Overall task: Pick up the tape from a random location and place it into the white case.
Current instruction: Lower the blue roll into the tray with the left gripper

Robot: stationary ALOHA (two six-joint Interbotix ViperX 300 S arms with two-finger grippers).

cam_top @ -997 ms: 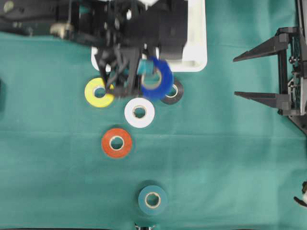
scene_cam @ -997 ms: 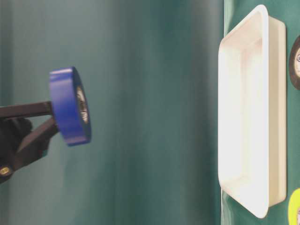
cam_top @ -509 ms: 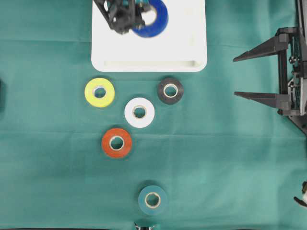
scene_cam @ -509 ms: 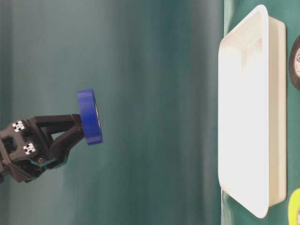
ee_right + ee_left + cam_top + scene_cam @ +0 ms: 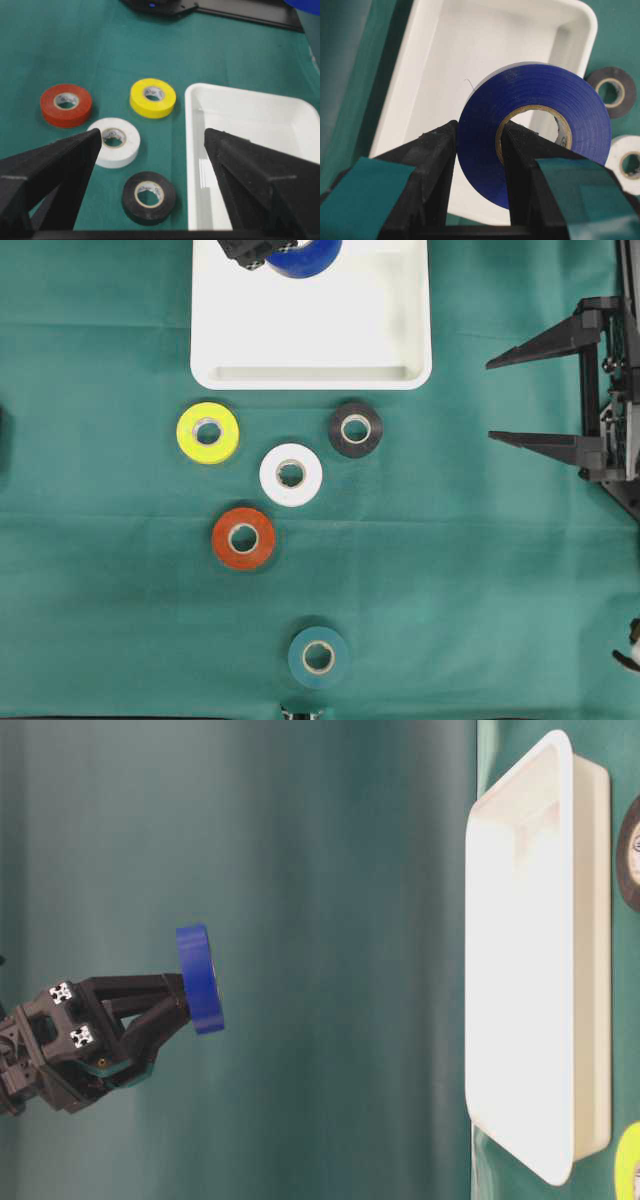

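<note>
Now left claw (image 5: 477, 145) grips blue tape (image 5: 535, 135) above white case (image 5: 310, 330).

Even, bright light gives soft shadows; the case (image 5: 520, 970) glares nearly featureless in the table-level view, and the near fingers (image 5: 260, 185) blur in the right wrist view.

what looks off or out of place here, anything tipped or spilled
Nothing stands out. The five rolls on the cloth lie flat and apart, the white case sits square and unmarked, and the blue roll hangs over it, pinched through its core by the left end effector.
</note>
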